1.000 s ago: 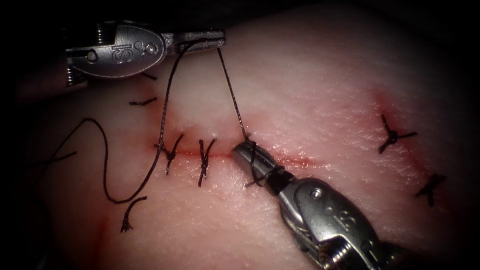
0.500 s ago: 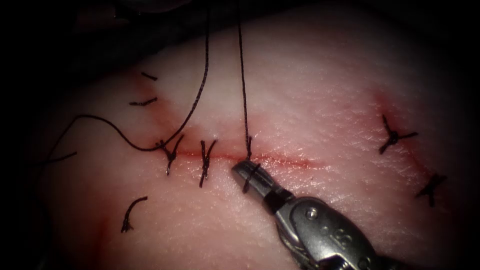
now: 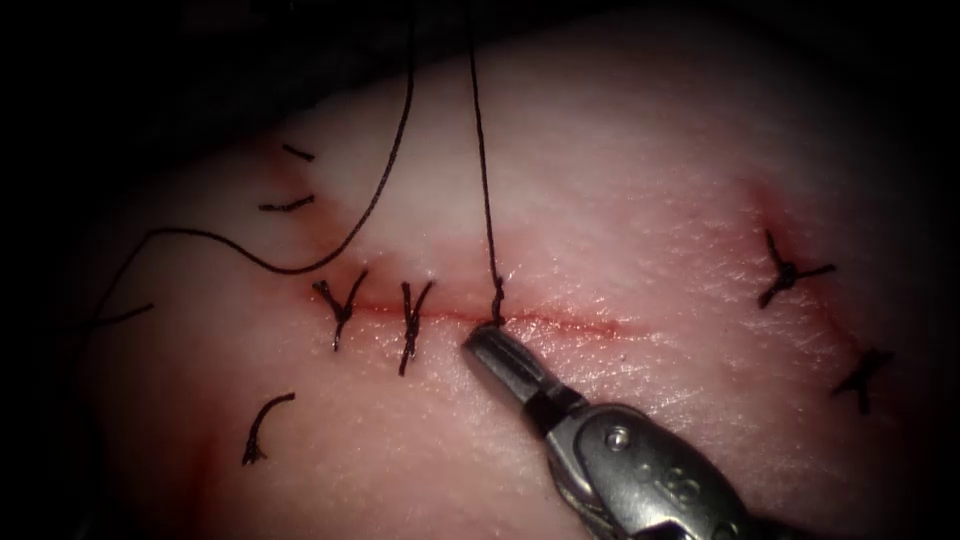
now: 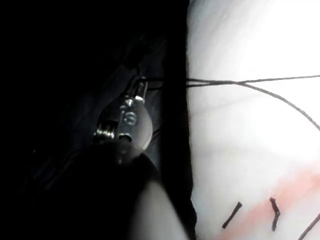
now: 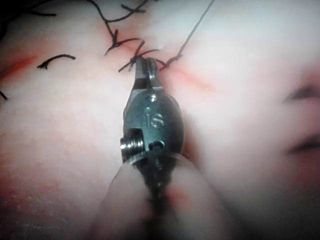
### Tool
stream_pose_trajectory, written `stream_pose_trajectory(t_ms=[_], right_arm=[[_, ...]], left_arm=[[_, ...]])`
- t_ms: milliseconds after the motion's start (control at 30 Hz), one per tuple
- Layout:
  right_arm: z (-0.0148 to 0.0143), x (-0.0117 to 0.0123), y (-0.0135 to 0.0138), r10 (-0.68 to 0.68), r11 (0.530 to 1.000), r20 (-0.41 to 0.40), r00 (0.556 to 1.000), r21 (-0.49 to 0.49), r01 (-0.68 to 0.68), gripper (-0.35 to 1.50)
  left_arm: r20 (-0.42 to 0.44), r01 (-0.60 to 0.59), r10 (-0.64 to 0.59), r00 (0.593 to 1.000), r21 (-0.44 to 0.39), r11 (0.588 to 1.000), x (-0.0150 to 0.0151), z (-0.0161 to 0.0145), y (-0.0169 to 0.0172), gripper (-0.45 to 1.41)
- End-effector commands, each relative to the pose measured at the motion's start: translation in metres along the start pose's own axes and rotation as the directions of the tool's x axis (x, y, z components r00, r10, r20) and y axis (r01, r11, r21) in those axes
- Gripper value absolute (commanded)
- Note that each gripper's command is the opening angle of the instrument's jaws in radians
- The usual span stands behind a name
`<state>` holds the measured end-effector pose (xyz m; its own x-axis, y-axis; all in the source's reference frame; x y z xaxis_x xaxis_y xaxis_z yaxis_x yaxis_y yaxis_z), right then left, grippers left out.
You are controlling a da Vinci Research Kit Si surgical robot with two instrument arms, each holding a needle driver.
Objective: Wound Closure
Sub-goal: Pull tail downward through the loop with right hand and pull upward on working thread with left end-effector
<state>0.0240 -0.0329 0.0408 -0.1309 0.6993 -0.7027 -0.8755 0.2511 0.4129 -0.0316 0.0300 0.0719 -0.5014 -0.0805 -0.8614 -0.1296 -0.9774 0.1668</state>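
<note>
The tissue (image 3: 650, 200) has a cut (image 3: 570, 322) running left to right. Two finished stitches (image 3: 340, 305) (image 3: 412, 320) cross its left part. To their right, a fresh knot (image 3: 496, 315) sits on the cut. My right tool (image 3: 478, 345) lies with its tip against that knot, jaws shut on the thread's short end; the right wrist view shows the tool (image 5: 147, 67) at the knot too. One strand of thread (image 3: 484, 170) rises steeply from the cut. My left tool (image 4: 140, 86) is off the tissue's edge, shut on the thread (image 4: 250, 81), which runs taut to it.
Two older stitches (image 3: 785, 272) (image 3: 862, 375) sit on a second cut at the right. Loose cut ends of thread (image 3: 262, 425) (image 3: 288, 205) lie on the tissue left of the stitches. A slack strand (image 3: 180, 235) curves across the left side. Red fluid lines the cut.
The left tool has gone up out of the endoscope view, drawing the thread with it. The loop slid off the right tool's jaws onto the cut as a knot. The slack loop shrank.
</note>
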Motion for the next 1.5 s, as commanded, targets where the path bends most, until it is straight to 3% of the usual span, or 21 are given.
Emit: stream_pose_trajectory(t_ms=[33, 267, 600, 833, 1133, 1300, 1500], right_arm=[[0.0006, 0.0003, -0.0012, -0.011, 1.000, -0.004, 1.000, 0.002, 0.011, -0.35], [-0.0019, 0.0006, -0.0033, -0.054, 0.998, -0.004, 0.999, 0.016, 0.054, -0.35], [-0.0038, 0.0005, -0.0054, -0.088, 0.994, -0.016, 0.996, 0.057, 0.089, -0.35], [-0.0039, -0.0016, -0.0060, -0.137, 0.988, -0.008, 0.991, 0.068, 0.137, -0.35], [-0.0024, -0.0059, -0.0045, -0.179, 0.982, 0.038, 0.983, 0.066, 0.176, -0.35], [-0.0021, -0.0066, -0.0039, -0.187, 0.981, 0.047, 0.981, 0.069, 0.183, -0.35], [-0.0036, -0.0064, -0.0051, -0.188, 0.980, 0.053, 0.981, 0.071, 0.184, -0.35]], left_arm=[[-0.006, -0.005, 0.005, 1.000, 0.006, 1.000, 0.0000, 0.0010, -0.0015, -0.45], [-0.011, -0.004, 0.004, 1.000, 0.016, 1.000, 0.0002, 0.0024, -0.0016, -0.45], [-0.025, -0.003, 0.003, 1.000, 0.007, 1.000, 0.0010, 0.0019, -0.0008, -0.45], [-0.042, 0.006, -0.006, 0.999, 0.009, 1.000, 0.0012, 0.0028, -0.0018, -0.45], [-0.056, 0.009, -0.008, 0.998, 0.023, 1.000, 0.0012, 0.0040, -0.0024, -0.45], [-0.063, 0.012, -0.009, 0.998, 0.046, 0.999, 0.0007, 0.0046, -0.0034, -0.45], [-0.070, 0.011, -0.007, 0.998, 0.062, 0.998, -0.0001, 0.0051, -0.0044, -0.45]])
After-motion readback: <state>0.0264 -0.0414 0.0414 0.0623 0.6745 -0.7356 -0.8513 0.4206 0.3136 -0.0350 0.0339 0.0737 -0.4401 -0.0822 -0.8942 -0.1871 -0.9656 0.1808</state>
